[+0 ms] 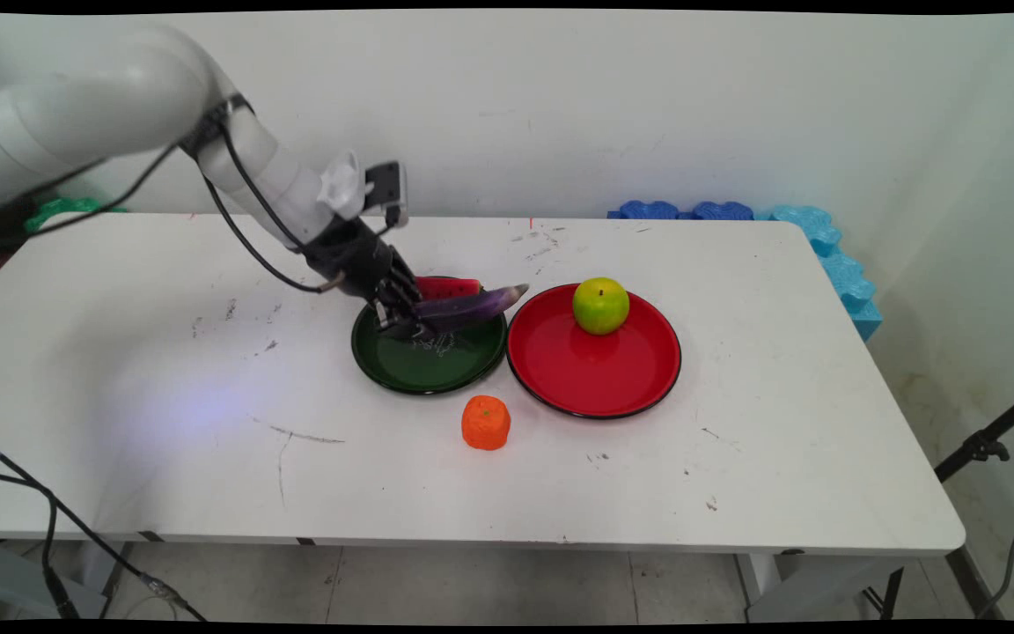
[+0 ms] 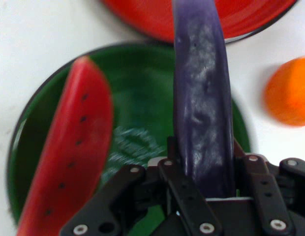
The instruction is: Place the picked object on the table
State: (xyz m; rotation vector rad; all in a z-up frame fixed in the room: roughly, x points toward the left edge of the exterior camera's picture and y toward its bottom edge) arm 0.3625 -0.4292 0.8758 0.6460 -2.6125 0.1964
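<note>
The black tool (image 1: 412, 319) was clamped on one end of a purple eggplant (image 1: 472, 305), holding it nearly level just above the green plate (image 1: 437, 374), its tip reaching right toward the red plate (image 1: 595, 387). A watermelon slice (image 1: 447, 286) lay on the green plate's far side; a green apple (image 1: 600, 305) sat on the red plate, and an orange piece (image 1: 485, 423) stood on the desk (image 1: 164, 387) nearer.

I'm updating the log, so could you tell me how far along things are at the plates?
Already sitting: watermelon slice on the green plate, apple on the red plate. In hand: the gripper is shut on the eggplant, held above the green plate. The orange lies on the table, untouched.
</note>
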